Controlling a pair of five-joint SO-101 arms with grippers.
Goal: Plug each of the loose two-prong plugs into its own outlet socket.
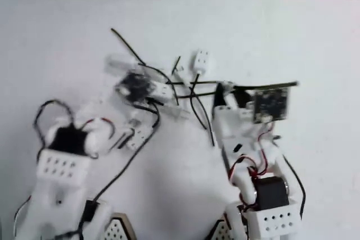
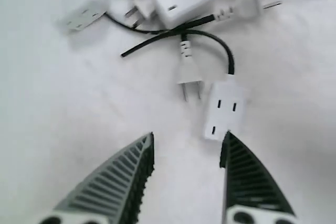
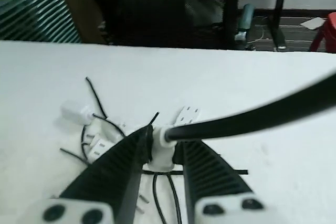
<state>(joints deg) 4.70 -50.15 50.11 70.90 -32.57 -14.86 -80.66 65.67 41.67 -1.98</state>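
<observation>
Small white two-prong plugs on black cords lie tangled with white socket blocks in a heap [image 1: 147,89] near the middle of the white bench [image 1: 292,26]. One plug [image 2: 189,73] lies with its prongs toward the left hand [image 2: 188,137], which is spread wide, and just beside a socket block [image 2: 223,109] whose dark slots show. The right hand [image 3: 163,142] is pinching what looks like the white body of a second plug [image 3: 161,157], its black cord [image 3: 252,115] arching off above the bench.

White table [image 1: 304,32], white outlet socket [image 2: 224,109], white two-prong plug [image 2: 189,72] on black cord [image 2: 229,56], grey ribbed fingers [image 2: 126,177] on left gripper [image 2: 186,142], red wires [image 1: 250,168] on white arm [image 1: 273,217]
</observation>
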